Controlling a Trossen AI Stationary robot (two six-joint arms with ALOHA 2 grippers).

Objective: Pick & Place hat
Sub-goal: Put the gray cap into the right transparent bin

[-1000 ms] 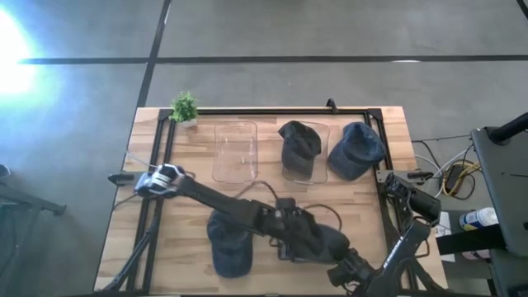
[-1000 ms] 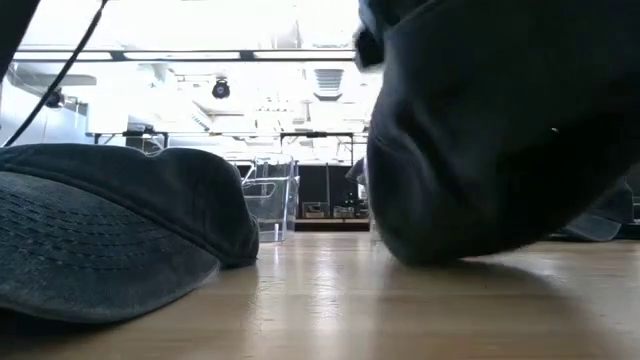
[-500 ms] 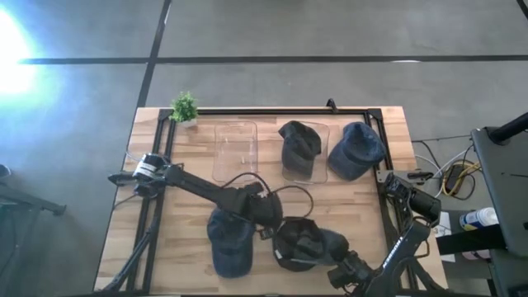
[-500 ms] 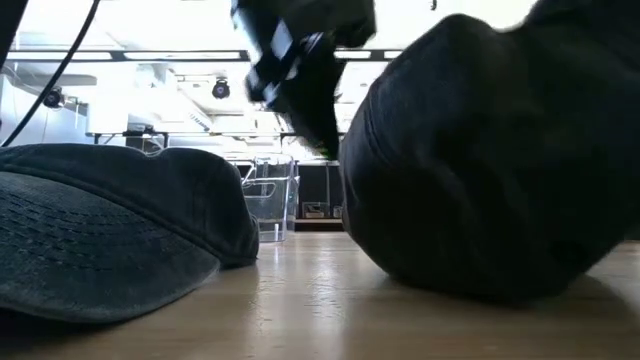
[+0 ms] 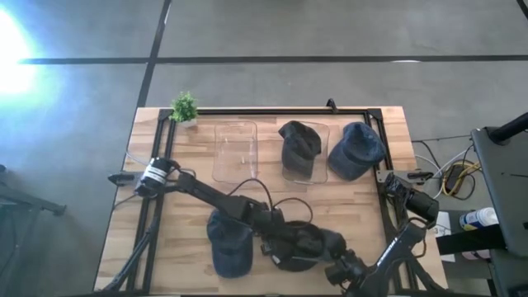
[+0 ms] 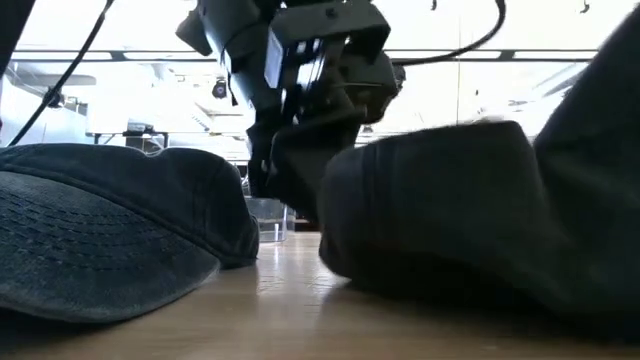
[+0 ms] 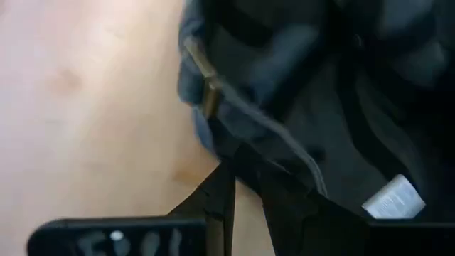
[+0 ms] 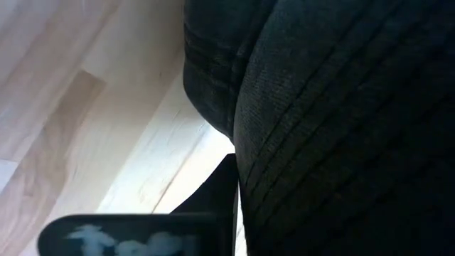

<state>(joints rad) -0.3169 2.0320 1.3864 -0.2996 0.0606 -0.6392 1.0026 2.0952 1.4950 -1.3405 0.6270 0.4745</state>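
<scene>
A dark blue cap (image 5: 307, 246) lies near the table's near edge, its open side up. The left wrist view shows its lining, a white label (image 7: 393, 199) and a back strap with a brass buckle (image 7: 210, 92). My left gripper (image 5: 285, 240) stands at the cap's left end, shut on it. My right gripper (image 5: 343, 269) is at the cap's near right end; its wrist view shows one finger (image 8: 222, 190) beside stitched cloth (image 8: 341, 107), and the cloth hides the other. My left gripper pinches the cap's rear rim (image 7: 245, 153) beside the back strap between its two fingers, coming from the table's left and slanting down. The cap rests on the table. My right gripper is shut on the cap's stitched part (image 8: 249, 149). The cloth covers the place of contact.
A second dark cap (image 5: 229, 245) lies crown up just left of the held one. Farther off stand an empty clear tray (image 5: 235, 150), a clear tray with a cap (image 5: 299, 147) in it, another cap (image 5: 356, 150) on the wood, and a small plant (image 5: 184, 106).
The cap, raised above the table a second ago, has come down and now lies flat with its open side up. My left gripper drew back toward the table's left, then returned and lowered onto the cap's rim. My right gripper has stayed at the cap's near right end.
</scene>
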